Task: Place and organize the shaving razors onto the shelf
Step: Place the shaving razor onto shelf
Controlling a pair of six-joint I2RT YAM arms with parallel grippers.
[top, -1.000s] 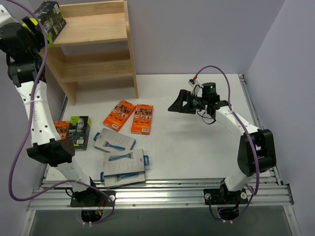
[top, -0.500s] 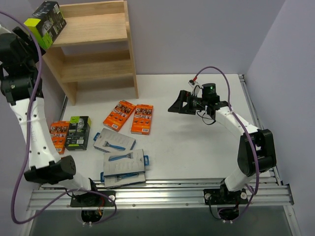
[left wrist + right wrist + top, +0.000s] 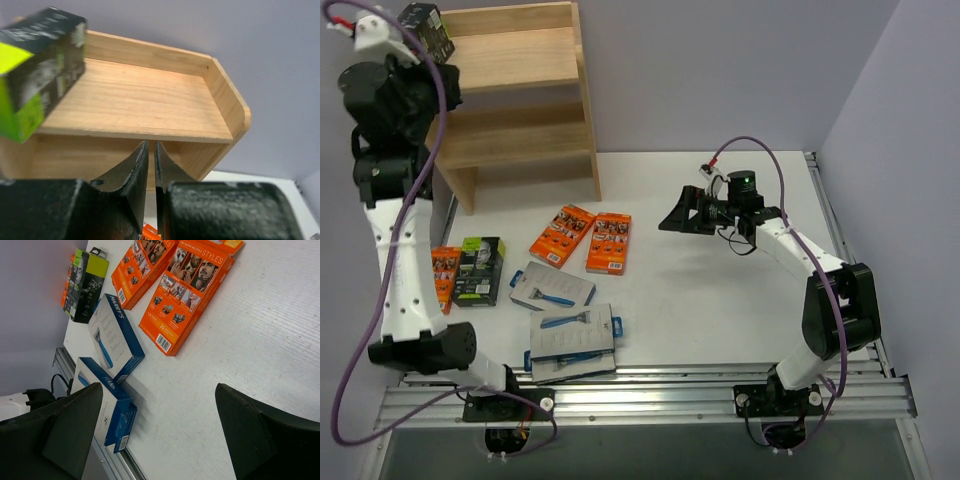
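Left gripper (image 3: 151, 146): jaws drawn to a narrow slit with nothing between them, raised in front of the shelf's top tier, at the upper left of the overhead view.
Shelf (image 3: 520, 90): light wood, two tiers, stood at the back left of the table (image 3: 720, 290); the left arm covered its left side panel in the overhead view.
Black box with a lime-green side (image 3: 37, 70): sat tilted on the top tier's left front corner, overhanging the edge, just up and left of the left fingertips.
Right gripper (image 3: 672, 215): jaws wide, holding nothing, above the table at centre right, pointing toward the packs.
Orange packs (image 3: 562, 234): two lay flat side by side, left of the right gripper with nothing between.
Left edge: a third orange pack (image 3: 444, 275) touched a second black box (image 3: 480, 270).
Grey cards (image 3: 552, 288): three near the front edge, two overlapping in a stack and one behind them.
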